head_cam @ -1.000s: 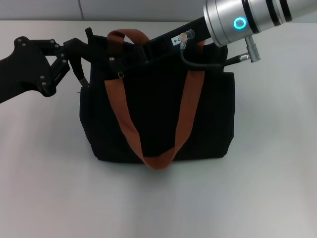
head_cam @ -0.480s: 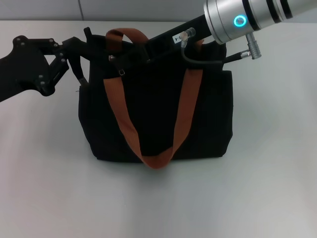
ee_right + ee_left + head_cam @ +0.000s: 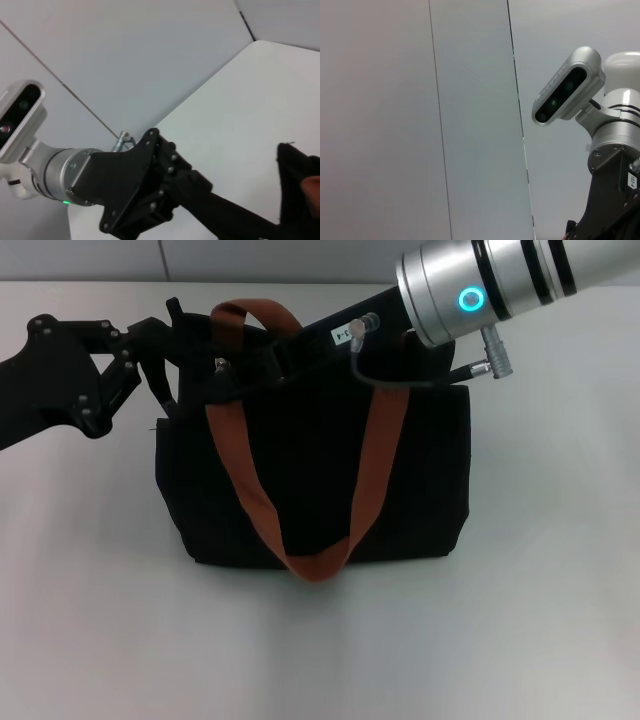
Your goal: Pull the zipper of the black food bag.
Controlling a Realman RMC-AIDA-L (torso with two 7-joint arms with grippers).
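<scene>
The black food bag [image 3: 320, 480] stands upright on the table, one orange-brown strap [image 3: 240, 490] hanging down its front. My left gripper [image 3: 178, 338] reaches in from the left and is shut on the bag's top left corner. From the upper right, my right gripper [image 3: 228, 375] lies along the bag's top edge. It is part open at the small silver zipper [image 3: 220, 365] near the left strap. The zipper track is hidden behind the black fingers. In the right wrist view the left arm's black linkage [image 3: 150, 200] leads to the bag's corner [image 3: 295, 170].
The white table [image 3: 520, 620] surrounds the bag on all sides. My right arm's silver wrist [image 3: 480, 290], with its cable and plugs, hangs over the bag's right top. A panelled wall stands behind. The left wrist view shows the wall and the right arm's camera [image 3: 567, 92].
My right arm has slid left along the bag's top, and the silver pull moved left with it. The bag's top edge shifted slightly left. The left gripper held still.
</scene>
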